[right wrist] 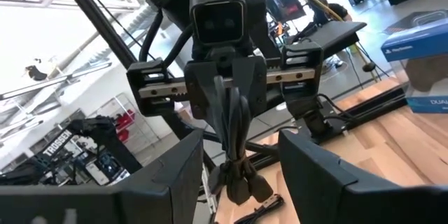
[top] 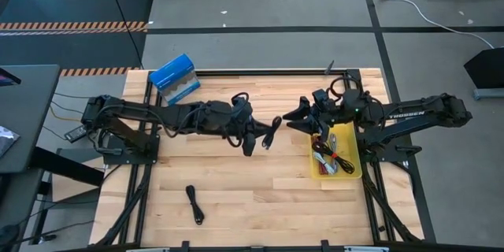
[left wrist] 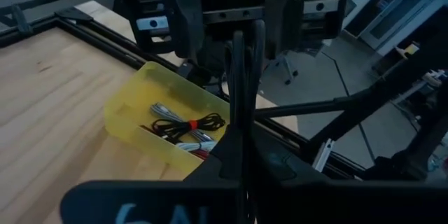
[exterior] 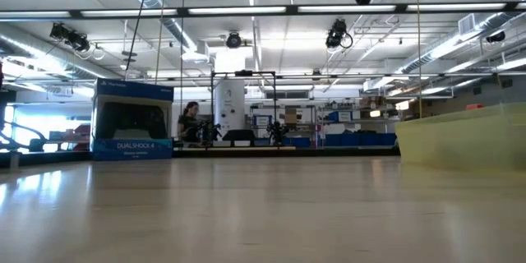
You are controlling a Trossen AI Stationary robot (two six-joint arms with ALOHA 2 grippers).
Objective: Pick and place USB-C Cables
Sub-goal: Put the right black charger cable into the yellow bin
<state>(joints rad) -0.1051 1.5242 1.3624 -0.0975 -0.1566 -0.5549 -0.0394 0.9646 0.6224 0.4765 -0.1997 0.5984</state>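
The bin [top: 352, 168] sits at the tabletop's [top: 252, 189] right edge with several cable bundles [top: 331, 157] inside it. Left of the bin, above mid-tabletop, the left end effector [top: 260, 138] holds a cable [top: 272, 132]. Farther left of the bin, toward the front edge, a loose cable [top: 194, 204] lies. The box [top: 175, 78] stands at the far left corner.

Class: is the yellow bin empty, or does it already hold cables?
It holds cables: the yellow bin contains several bundled cables, seen in the high and left wrist views.
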